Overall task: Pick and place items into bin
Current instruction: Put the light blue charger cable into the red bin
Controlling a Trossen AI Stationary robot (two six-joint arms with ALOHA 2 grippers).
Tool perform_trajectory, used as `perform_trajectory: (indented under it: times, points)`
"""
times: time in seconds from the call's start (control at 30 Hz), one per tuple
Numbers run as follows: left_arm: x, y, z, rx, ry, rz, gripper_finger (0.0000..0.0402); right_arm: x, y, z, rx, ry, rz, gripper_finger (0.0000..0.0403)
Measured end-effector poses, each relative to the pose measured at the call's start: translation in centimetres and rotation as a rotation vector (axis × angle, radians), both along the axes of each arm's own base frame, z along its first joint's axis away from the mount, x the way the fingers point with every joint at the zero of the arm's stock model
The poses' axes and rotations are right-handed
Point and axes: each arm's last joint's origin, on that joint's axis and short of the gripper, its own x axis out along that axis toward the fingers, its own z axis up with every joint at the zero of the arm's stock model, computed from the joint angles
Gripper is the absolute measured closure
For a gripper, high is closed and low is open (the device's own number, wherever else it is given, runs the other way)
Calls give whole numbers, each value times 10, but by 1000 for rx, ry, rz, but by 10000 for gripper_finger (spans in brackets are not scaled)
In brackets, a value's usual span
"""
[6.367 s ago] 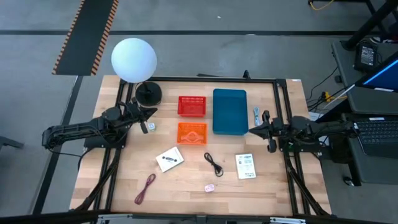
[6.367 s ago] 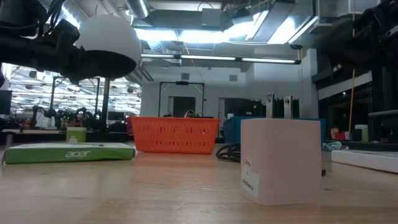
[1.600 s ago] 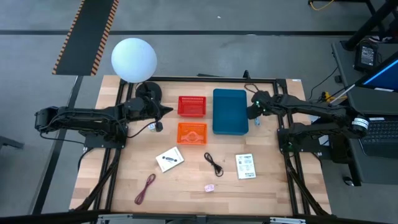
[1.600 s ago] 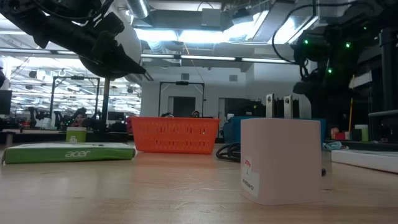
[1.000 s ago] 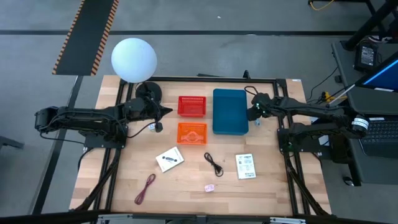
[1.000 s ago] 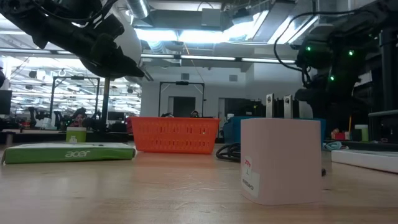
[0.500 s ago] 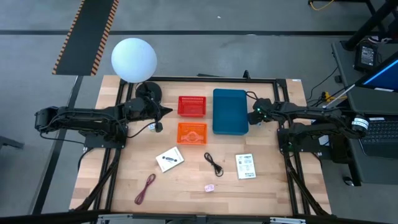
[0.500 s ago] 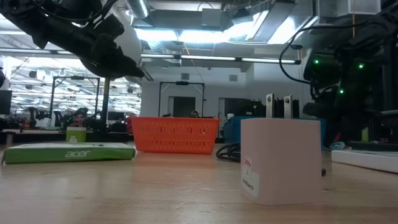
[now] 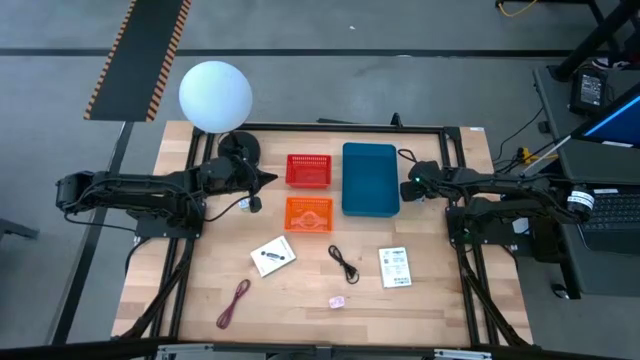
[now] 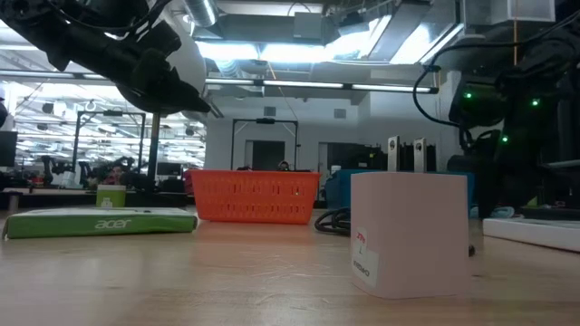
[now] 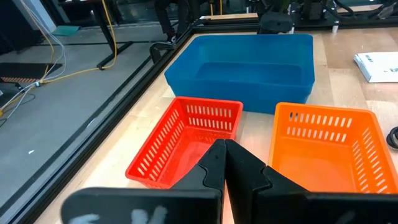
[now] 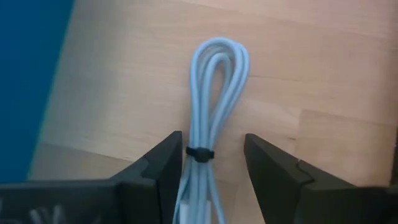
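A pale grey coiled cable (image 12: 211,118), bound by a small dark tie, lies on the wood just right of the blue bin (image 9: 369,179). My right gripper (image 12: 211,168) is low over it and open, one finger on each side of the coil. In the high view the gripper (image 9: 411,190) hides the cable. My left gripper (image 11: 224,155) hangs shut left of the red basket (image 11: 183,140). Two white packets (image 9: 272,256) (image 9: 396,267), a black cord (image 9: 344,263), a dark-red cord (image 9: 233,303) and a pink piece (image 9: 337,300) lie flat nearer the front edge.
An orange basket (image 9: 308,213) stands in front of the red basket (image 9: 308,170). The white globe lamp (image 9: 215,95) stands at the far left corner. Black frame rails run along the table's left and right sides. Bare wood lies between the scattered items in front.
My right gripper has come down beside the blue bin's right wall and moved a little toward the table's far edge, onto the spot where the pale cable lies. The items on the table have stayed where they were.
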Motion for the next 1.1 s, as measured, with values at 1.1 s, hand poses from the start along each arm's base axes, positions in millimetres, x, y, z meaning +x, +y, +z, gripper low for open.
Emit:
perform_trajectory:
  times: [1.1]
  points:
    - [0, 0, 0, 0, 0, 0, 398, 17, -9, 44, -104, -98, 147, 392]
